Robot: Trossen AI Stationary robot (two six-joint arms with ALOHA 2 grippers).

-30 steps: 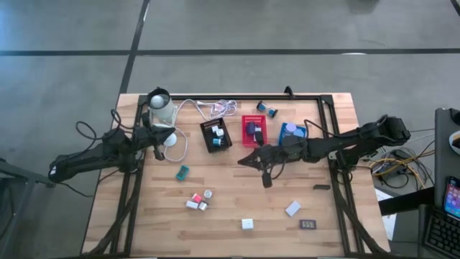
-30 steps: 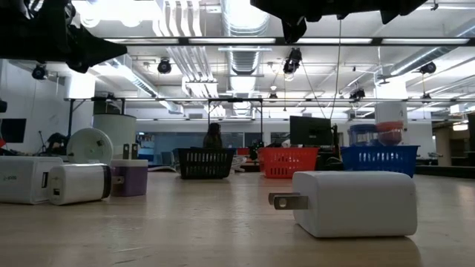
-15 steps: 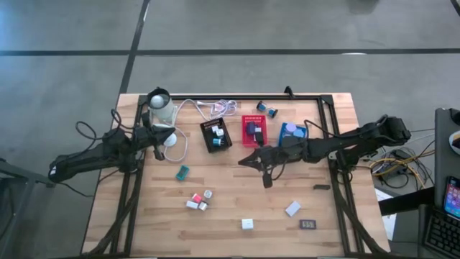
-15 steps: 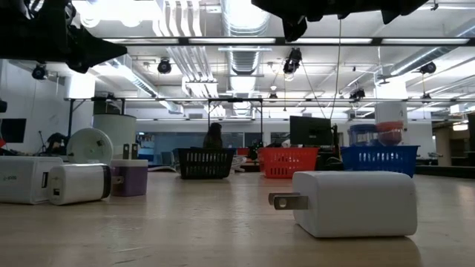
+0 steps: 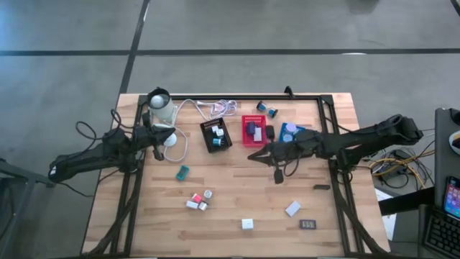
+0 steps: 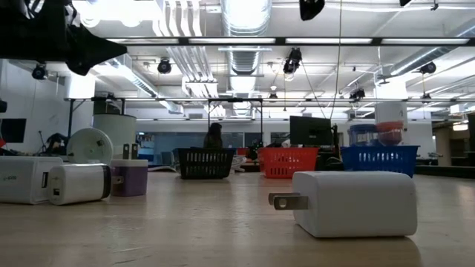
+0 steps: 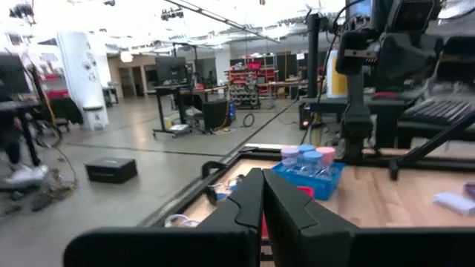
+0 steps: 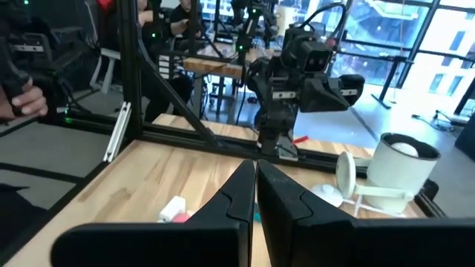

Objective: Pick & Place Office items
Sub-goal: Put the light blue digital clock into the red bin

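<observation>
While the left gripper waits beside the white fan at the tabletop's far left, fingers pressed together on nothing, the right gripper has shifted rightward from a second ago and now hangs just in front of the red basket, fingers closed and empty. Items lie scattered: a teal block, a pink-and-white cluster, white blocks and a dark rectangle. From table height, the white charger sits nearest; the dark arm overhead has mostly left the picture. Both wrist views show shut fingers.
</observation>
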